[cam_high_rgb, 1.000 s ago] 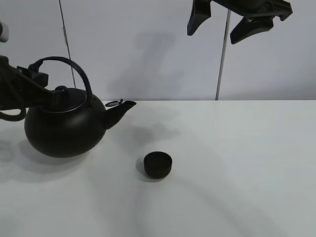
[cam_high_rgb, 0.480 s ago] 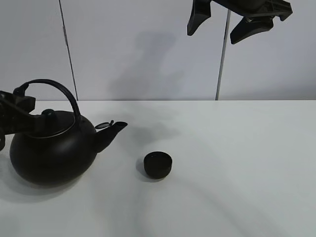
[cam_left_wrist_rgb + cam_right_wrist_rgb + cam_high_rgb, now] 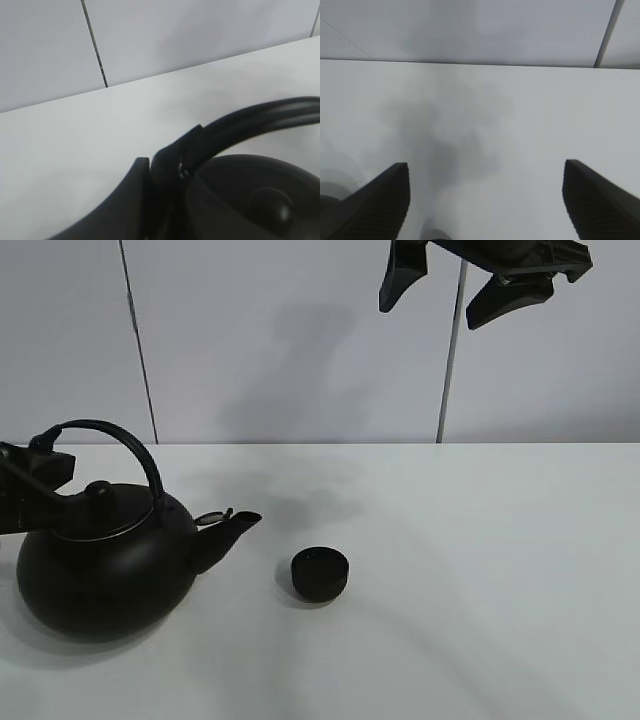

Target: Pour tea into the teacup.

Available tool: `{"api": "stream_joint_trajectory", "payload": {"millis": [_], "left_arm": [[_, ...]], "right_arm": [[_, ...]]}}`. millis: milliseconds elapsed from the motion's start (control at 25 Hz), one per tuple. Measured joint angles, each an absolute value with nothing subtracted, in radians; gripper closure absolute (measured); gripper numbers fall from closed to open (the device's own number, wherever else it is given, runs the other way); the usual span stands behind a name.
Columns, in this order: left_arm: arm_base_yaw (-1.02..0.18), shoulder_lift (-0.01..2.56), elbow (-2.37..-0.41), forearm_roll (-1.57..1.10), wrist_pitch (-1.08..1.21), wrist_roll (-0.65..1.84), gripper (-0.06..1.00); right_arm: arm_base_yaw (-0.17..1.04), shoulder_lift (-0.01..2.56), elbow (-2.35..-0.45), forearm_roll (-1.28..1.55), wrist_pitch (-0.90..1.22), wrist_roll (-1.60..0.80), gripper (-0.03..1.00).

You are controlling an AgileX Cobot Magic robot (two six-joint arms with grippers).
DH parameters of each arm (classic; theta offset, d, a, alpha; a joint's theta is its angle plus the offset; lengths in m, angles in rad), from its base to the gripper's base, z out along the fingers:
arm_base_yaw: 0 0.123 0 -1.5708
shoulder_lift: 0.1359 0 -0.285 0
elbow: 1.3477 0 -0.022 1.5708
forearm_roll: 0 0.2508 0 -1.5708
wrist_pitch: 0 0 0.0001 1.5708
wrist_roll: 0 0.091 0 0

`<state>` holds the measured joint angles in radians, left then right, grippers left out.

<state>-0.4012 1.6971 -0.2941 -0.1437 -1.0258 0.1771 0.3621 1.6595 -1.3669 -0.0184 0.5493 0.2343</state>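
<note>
Only your high camera shows the teacup (image 3: pixel 320 573) clearly. It stands upright on the table (image 3: pixel 500 570), on the kettle's (image 3: pixel 105 560) spout side, apart from the spout tip. It is small, round, black and handleless, a low bowl shape far smaller than the kettle.

Your left wrist camera shows what the high one cannot. Up close, the left gripper (image 3: pixel 165 172) appears pinched on the kettle's arched handle where it meets the body, though the picture is dark and crowded there.

Your right wrist camera shows the right gripper (image 3: pixel 485 200) with its jaws spread wide on nothing. From above, it hangs high, well beyond the cup from the kettle.

Count one kettle, one teacup, two grippers.
</note>
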Motion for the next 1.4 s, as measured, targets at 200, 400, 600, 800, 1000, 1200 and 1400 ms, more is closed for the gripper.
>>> {"api": "stream_joint_trajectory", "payload": {"millis": [200, 400, 600, 800, 1000, 1200, 1400], "left_arm": [[-0.401, 1.697, -0.294, -0.118, -1.026, 0.171, 0.84], [-0.401, 1.697, -0.294, -0.066, -1.026, 0.167, 0.84], [-0.401, 1.697, -0.294, -0.020, -1.026, 0.164, 0.84], [-0.401, 1.697, -0.294, 0.009, -1.026, 0.163, 0.83], [-0.401, 1.697, -0.294, 0.039, -1.026, 0.163, 0.80], [-0.401, 1.697, -0.294, 0.061, -1.026, 0.146, 0.77], [-0.401, 1.692, -0.278, 0.064, -1.070, 0.109, 0.72]], "right_arm": [[0.362, 1.659, -1.367, -0.018, 0.549, 0.234, 0.39], [0.362, 1.659, -1.367, -0.018, 0.549, 0.234, 0.39], [0.362, 1.659, -1.367, -0.018, 0.549, 0.234, 0.39], [0.362, 1.659, -1.367, -0.018, 0.549, 0.234, 0.39], [0.362, 1.659, -1.367, -0.018, 0.549, 0.234, 0.39], [0.362, 1.659, -1.367, -0.018, 0.549, 0.234, 0.39], [0.362, 1.659, -1.367, -0.018, 0.549, 0.234, 0.39]]}}
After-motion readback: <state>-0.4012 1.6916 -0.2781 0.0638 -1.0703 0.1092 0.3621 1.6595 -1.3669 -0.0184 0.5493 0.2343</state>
